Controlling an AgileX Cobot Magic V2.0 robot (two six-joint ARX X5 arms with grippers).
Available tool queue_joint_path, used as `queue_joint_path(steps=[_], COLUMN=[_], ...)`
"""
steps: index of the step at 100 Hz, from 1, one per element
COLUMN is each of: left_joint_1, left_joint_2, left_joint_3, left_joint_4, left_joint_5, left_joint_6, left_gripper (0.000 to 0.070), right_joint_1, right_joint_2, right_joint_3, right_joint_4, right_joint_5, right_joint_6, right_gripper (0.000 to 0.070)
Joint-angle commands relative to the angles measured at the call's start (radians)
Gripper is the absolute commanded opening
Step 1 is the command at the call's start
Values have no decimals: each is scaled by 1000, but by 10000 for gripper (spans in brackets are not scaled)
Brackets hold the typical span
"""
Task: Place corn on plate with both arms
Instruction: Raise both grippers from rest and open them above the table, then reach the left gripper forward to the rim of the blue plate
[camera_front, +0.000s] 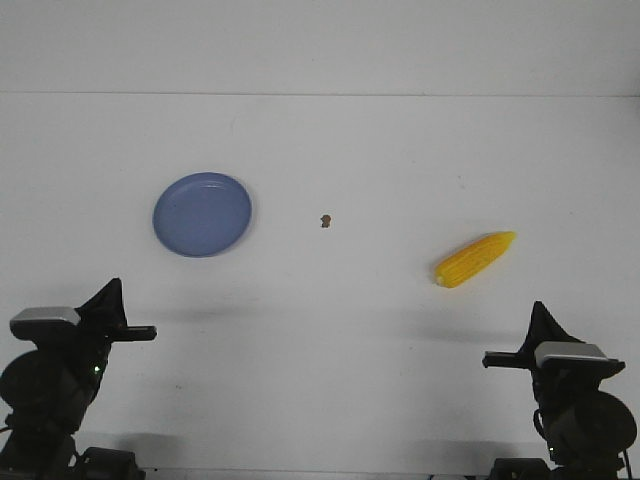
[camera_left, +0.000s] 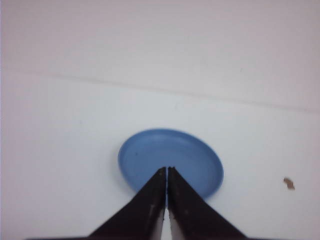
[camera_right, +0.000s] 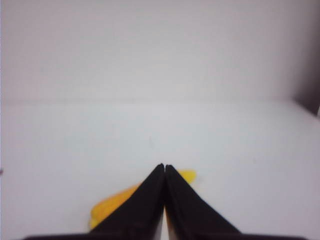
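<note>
The yellow corn (camera_front: 475, 259) lies on the white table at the right, its pointed tip toward the far right. The blue plate (camera_front: 202, 213) sits empty at the left. My left gripper (camera_front: 112, 300) moves in the air near the front left, well short of the plate, and is shut and empty (camera_left: 166, 169); the plate (camera_left: 170, 160) lies beyond its tips. My right gripper (camera_front: 540, 320) moves in the air near the front right, short of the corn, and is shut and empty (camera_right: 164, 166); the corn (camera_right: 112, 204) shows partly behind its fingers.
A tiny brown speck (camera_front: 326, 220) lies on the table between plate and corn; it also shows in the left wrist view (camera_left: 288, 183). The table's far edge meets a white wall (camera_front: 320, 45).
</note>
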Motion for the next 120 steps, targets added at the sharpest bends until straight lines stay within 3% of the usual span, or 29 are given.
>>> queue_joint_path(steps=[1, 24, 64, 72, 78, 86, 90, 93, 120], left_joint_1=[1, 1, 1, 1, 1, 1, 1, 1, 4], left_joint_2=[104, 367, 483, 483, 483, 483, 483, 483, 506], left_joint_3=[121, 361, 375, 375, 375, 375, 375, 375, 375], left_joint_4=[-94, -304, -323, -323, -323, -323, -323, -323, -283], left_joint_5=[-6, -6, -6, -6, -6, -6, -6, -6, -6], left_joint_6=[-5, 8, 25, 24, 23, 19, 19, 19, 6], left_gripper=[15, 15, 16, 55, 181, 395, 438, 438, 437], right_joint_1=[0, 0, 1, 1, 1, 1, 1, 1, 1], right_joint_2=[80, 372, 521, 517, 514, 512, 512, 512, 513], right_joint_3=[88, 312, 328, 328, 328, 328, 328, 328, 328], right_joint_4=[-61, -303, -310, -311, -311, -311, -311, -311, -301], right_joint_5=[-1, -1, -16, -26, -42, -54, -54, -54, -53], right_joint_6=[14, 14, 16, 12, 10, 7, 8, 9, 10], right_gripper=[0, 0, 0, 3, 94, 377, 511, 572, 592])
